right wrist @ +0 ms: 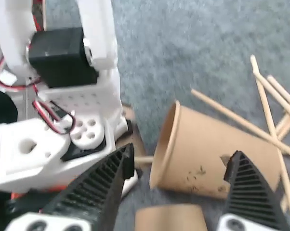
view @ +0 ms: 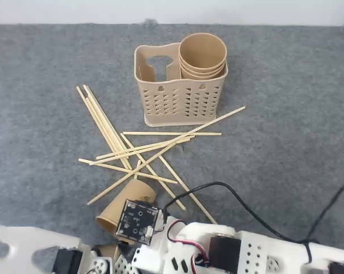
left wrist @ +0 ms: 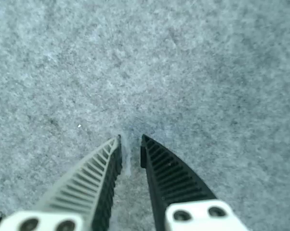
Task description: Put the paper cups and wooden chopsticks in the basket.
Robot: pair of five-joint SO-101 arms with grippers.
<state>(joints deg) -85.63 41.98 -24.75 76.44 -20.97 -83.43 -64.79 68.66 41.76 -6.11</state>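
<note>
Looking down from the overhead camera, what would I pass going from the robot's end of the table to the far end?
White robot arms → paper cup lying on its side → scattered wooden chopsticks → basket, with a stack of paper cups standing in one compartment.

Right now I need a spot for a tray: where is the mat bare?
Bare: mat right of the basket, and left of the chopsticks. Crowded: in front of the basket, chopsticks criss-cross down to the tipped cup.
</note>
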